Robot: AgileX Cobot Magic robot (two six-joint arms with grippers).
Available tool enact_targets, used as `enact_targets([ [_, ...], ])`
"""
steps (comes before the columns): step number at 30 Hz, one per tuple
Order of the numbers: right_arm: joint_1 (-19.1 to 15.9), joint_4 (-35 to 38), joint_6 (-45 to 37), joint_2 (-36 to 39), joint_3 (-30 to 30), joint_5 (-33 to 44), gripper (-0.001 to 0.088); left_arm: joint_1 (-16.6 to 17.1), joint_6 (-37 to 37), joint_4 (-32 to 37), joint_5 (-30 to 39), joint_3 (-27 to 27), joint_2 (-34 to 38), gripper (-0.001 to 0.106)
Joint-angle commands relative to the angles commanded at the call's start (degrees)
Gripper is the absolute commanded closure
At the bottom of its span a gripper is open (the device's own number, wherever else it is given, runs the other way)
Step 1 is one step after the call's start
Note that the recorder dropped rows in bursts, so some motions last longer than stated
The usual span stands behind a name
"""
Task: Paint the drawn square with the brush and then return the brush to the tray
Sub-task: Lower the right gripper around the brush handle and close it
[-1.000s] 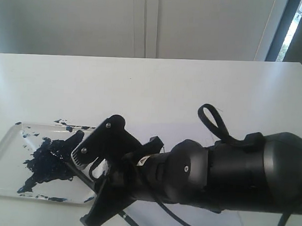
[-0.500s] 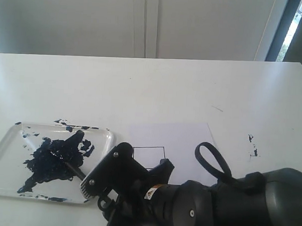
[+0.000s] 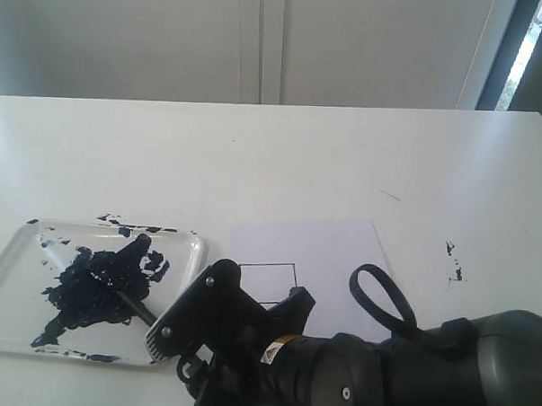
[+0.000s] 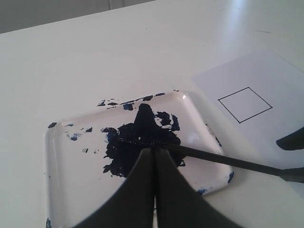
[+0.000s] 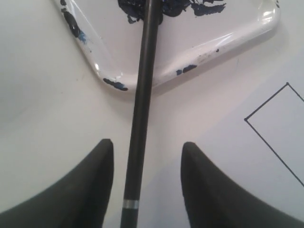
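Note:
The clear tray lies at the left of the table with a dark blue-black blotch in it. The black brush rests with its tip in the paint, its handle crossing the tray's corner onto the table. My right gripper is open just behind that corner. Its fingers stand either side of the brush without touching it. The silver band shows between them. My left gripper is shut and empty off to the side. It is not seen in the exterior view.
A white paper sheet lies right of the tray, carrying a drawn square that is a thin outline with white inside. A few small paint specks mark the table at the right. My right arm fills the near edge.
My right gripper has drawn back from the tray's corner toward the near edge, uncovering the paper and square. The brush stays lying in the tray.

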Motion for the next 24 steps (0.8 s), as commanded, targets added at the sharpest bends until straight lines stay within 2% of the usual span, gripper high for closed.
enact_targets([
  [14,0.00,0.00,0.99,4.37,0.00,0.14,0.0435,0.00,0.00,0.00,0.00,0.00,0.00,0.105],
  [24,0.00,-0.15,1.29,4.62,0.00,-1.51,0.0436,0.00,0.00,0.00,0.00,0.00,0.00,0.105],
])
